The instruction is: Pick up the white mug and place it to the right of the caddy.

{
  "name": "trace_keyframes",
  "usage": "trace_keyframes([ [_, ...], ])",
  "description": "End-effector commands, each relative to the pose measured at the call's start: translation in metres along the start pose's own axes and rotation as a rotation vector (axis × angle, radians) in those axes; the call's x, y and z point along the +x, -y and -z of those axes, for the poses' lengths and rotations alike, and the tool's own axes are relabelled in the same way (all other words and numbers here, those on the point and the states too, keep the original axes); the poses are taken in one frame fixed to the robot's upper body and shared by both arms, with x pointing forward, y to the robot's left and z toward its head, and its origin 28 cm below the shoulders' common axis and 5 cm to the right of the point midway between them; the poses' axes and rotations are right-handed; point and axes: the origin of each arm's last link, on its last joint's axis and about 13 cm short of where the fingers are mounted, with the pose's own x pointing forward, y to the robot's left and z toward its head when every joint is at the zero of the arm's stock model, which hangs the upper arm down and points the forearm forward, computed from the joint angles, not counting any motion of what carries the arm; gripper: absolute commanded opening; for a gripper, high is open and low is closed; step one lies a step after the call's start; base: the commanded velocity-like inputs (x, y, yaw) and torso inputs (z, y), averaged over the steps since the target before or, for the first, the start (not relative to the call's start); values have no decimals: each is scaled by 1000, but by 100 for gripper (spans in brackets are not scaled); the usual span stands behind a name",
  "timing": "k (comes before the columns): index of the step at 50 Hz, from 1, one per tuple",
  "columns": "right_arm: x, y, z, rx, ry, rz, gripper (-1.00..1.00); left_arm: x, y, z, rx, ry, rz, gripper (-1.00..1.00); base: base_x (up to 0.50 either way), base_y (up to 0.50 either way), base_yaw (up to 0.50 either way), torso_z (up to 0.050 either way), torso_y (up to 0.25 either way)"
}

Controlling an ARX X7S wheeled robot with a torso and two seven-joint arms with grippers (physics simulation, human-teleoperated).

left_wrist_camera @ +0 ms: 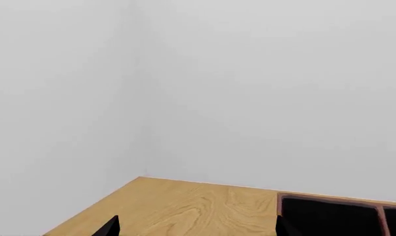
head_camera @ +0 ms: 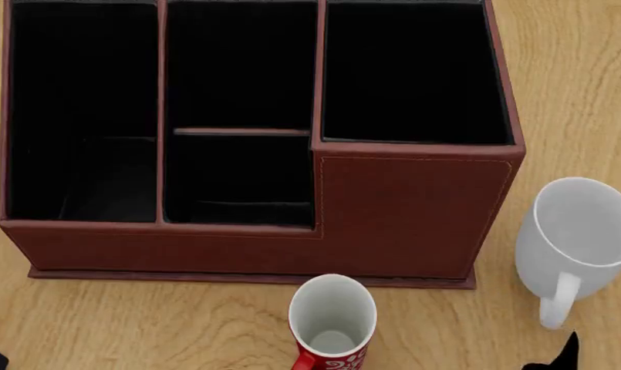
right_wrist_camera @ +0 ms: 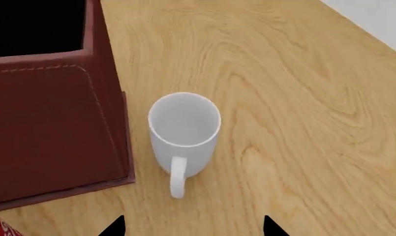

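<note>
- White mug: upright on the counter, at 3 o'clock of the caddy, just beside its right wall; handle toward 6 o'clock; far rim cut off by the head view's edge.
- Right claw: only two dark fingertips show at the frame edge, spread apart, empty, near the mug's handle.
- Left claw: tips barely visible, spread, facing the wall.
- Red mug: at 6 o'clock of the caddy; lower body cut off.
</note>
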Motion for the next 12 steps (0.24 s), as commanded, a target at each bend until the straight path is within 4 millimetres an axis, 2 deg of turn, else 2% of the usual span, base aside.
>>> trace_keyframes([
  [1,-28,-1,18,-12,128,-24,100,-4,1,4,-20,-14,17,100,0,0,0,0,0],
  [7,-35,0,27,-4,154,-41,100,-6,2,10,-35,-30,28,100,0,0,0,0,0],
  [12,-40,2,36,-46,264,-17,100,-8,3,13,-43,-42,37,100,0,0,0,0,0],
])
